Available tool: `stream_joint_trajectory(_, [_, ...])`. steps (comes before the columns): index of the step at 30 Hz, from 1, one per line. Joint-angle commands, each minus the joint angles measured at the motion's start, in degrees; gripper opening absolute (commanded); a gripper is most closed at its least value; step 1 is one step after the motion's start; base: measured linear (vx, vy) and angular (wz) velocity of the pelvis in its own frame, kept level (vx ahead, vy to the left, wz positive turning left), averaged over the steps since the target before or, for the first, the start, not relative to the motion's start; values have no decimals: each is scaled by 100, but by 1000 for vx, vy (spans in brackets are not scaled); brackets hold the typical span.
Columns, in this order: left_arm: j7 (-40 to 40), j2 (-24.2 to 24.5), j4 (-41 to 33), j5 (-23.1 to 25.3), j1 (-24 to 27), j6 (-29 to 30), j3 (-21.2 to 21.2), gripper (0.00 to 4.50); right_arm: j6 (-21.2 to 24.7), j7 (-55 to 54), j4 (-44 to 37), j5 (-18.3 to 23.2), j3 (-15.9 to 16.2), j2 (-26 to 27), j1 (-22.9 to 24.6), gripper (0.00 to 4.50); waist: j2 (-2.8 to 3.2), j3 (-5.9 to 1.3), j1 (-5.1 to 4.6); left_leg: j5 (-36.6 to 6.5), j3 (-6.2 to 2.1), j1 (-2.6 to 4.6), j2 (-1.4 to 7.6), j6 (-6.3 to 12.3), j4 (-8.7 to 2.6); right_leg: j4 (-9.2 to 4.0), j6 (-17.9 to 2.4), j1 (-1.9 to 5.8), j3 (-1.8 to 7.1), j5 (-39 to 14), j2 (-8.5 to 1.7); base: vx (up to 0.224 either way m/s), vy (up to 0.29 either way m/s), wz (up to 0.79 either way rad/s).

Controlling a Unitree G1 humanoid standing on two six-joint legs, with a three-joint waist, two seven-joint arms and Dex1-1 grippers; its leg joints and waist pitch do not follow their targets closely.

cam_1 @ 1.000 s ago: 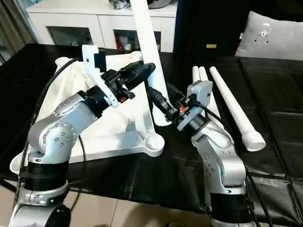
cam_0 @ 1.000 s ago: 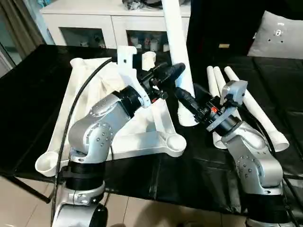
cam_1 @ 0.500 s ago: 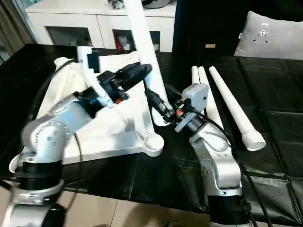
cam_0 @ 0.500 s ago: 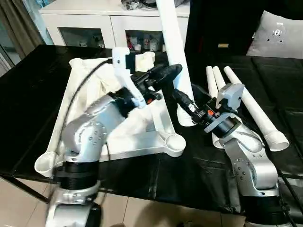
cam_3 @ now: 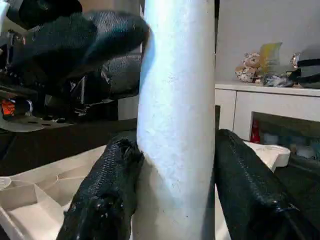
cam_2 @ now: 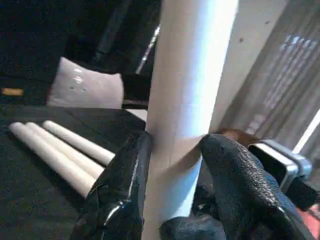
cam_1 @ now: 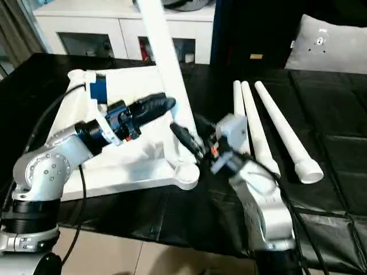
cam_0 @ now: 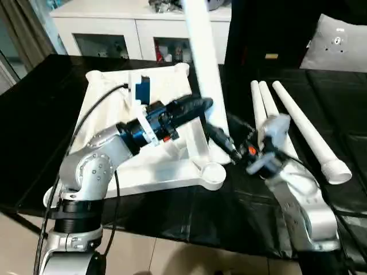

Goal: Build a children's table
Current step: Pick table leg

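Observation:
The white tabletop [cam_0: 172,171] lies upside down on the black table, ribs and corner sockets facing up. One white leg [cam_0: 200,51] stands nearly upright, leaning a little. Its lower end is at the tabletop's right rim, just behind the near right corner socket [cam_0: 213,171]. My left gripper [cam_0: 202,105] is shut on this leg at mid-height, with a finger [cam_2: 120,195] pressed on each side. Lower down, my right gripper [cam_0: 221,139] is shut on the same leg [cam_3: 175,125], close to its foot. Three more legs [cam_0: 301,129] lie side by side to the right.
A white cabinet with glass doors [cam_0: 114,28] stands behind the table. A grey cushion [cam_0: 338,40] rests at the back right. Black cloth [cam_0: 34,114] covers the table, and its front edge runs just below the tabletop.
Both grippers have carried the upright leg leftward. Its foot has moved from the black cloth beside the tabletop to the tabletop's right rim. My left forearm has dropped lower.

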Motion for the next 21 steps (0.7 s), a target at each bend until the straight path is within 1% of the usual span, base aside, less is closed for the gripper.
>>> stream_joint_trajectory(1, [-310, -4, -107, -238, -55, 146, -208, 236, -51, 177, -84, -80, 332, 22, -19, 187, -23, -368, -9, -292, 16, -95, 145, 356, -419, -409, -1106, 431, 228, -1172, -339, 0, 0, 0])
stream_joint_trajectory(3, [-324, 0, -110, -217, -42, 145, -240, 236, -71, 168, -86, -93, 343, 31, -20, 187, -22, -367, -18, -299, 16, -90, 149, 362, -419, -411, -1116, 424, 230, -1176, -337, 0, 0, 0])
stream_joint_trajectory(4, [-304, 15, 9, -24, -60, -9, -305, 236, -127, 159, -80, -130, 377, 25, -35, 186, -17, -365, -20, -314, 13, -88, 154, 361, -425, -413, -1112, 425, 227, -1191, -335, 0, 0, 0])
stream_joint_trajectory(5, [-356, 53, 53, 70, -63, -96, -359, 236, -146, 162, -77, -143, 392, 14, -36, 186, -24, -370, -22, -295, 13, -89, 154, 360, -420, -408, -1092, 433, 232, -1171, -338, 0, 0, 0])
stream_joint_trajectory(6, [-445, 114, 120, 203, -71, -221, -438, 236, -171, 169, -70, -161, 413, -4, -40, 186, -18, -367, -13, -290, 5, -89, 151, 370, -425, -417, -1072, 430, 230, -1185, -336, 0, 0, 0])
stream_joint_trajectory(7, [-627, 242, 134, 348, -48, -336, -580, 236, -232, 182, -48, -216, 440, -38, -31, 186, -23, -364, -17, -284, 2, -87, 153, 389, -431, -429, -1030, 428, 230, -1216, -334, 0, 0, 0])
stream_joint_trajectory(8, [-752, 330, 140, 444, -33, -411, -676, 236, -275, 190, -29, -255, 457, -62, -27, 185, -19, -372, -19, -247, 0, -88, 154, 370, -429, -410, -1014, 433, 232, -1176, -337, 0, 0, 0])
stream_joint_trajectory(10, [-1020, 508, 243, 713, -14, -752, -832, 236, -390, 240, 63, -356, 491, -153, 2, 185, -17, -370, -39, -253, 3, -83, 153, 370, -433, -412, -1025, 427, 234, -1135, -334, 0, 0, 0])
stream_joint_trajectory(12, [-1039, 547, 312, 801, -29, -842, -850, 236, -456, 262, 109, -420, 502, -199, 20, 185, -12, -374, -47, -250, 5, -86, 158, 351, -427, -396, -1066, 438, 237, -1064, -346, 0, 0, 0])
stream_joint_trajectory(13, [-1034, 594, 387, 931, -50, -964, -874, 236, -549, 293, 169, -508, 517, -262, 52, 185, -14, -378, -48, -236, 6, -85, 160, 340, -421, -390, -1101, 436, 238, -994, -348, 0, 0, 0])
stream_joint_trajectory(15, [-1060, 647, 446, 1074, -62, -1122, -917, 236, -598, 310, 212, -536, 517, -285, 84, 185, -12, -377, -49, -279, 7, -80, 159, 350, -424, -390, -1133, 443, 234, -963, -341, 0, 0, 0])
stream_joint_trajectory(16, [-1042, 671, 467, 1117, -64, -1148, -921, 243, -646, 292, 250, -586, 517, -302, 98, 185, -22, -380, -52, -279, 12, -89, 156, 357, -420, -382, -1149, 455, 238, -942, -352, 0, 0, 0])
stream_joint_trajectory(18, [-1061, 686, 479, 1148, -53, -1225, -935, 275, -717, 262, 297, -663, 537, -327, 107, 185, -8, -377, -54, -280, 8, -91, 165, 356, -422, -380, -1191, 456, 240, -920, -359, 0, 0, 0])
stream_joint_trajectory(20, [-1074, 718, 521, 1306, -42, -1434, -1008, 281, -839, 229, 374, -740, 577, -356, 100, 185, -27, -376, -67, -285, 8, -94, 163, 351, -423, -382, -1194, 457, 236, -938, -354, 0, 0, 0])
stream_joint_trajectory(21, [-1083, 727, 529, 1336, -41, -1471, -1027, 287, -842, 232, 383, -733, 581, -358, 99, 185, -23, -380, -73, -279, 3, -94, 166, 358, -421, -375, -1201, 460, 235, -920, -354, 0, 0, 0])
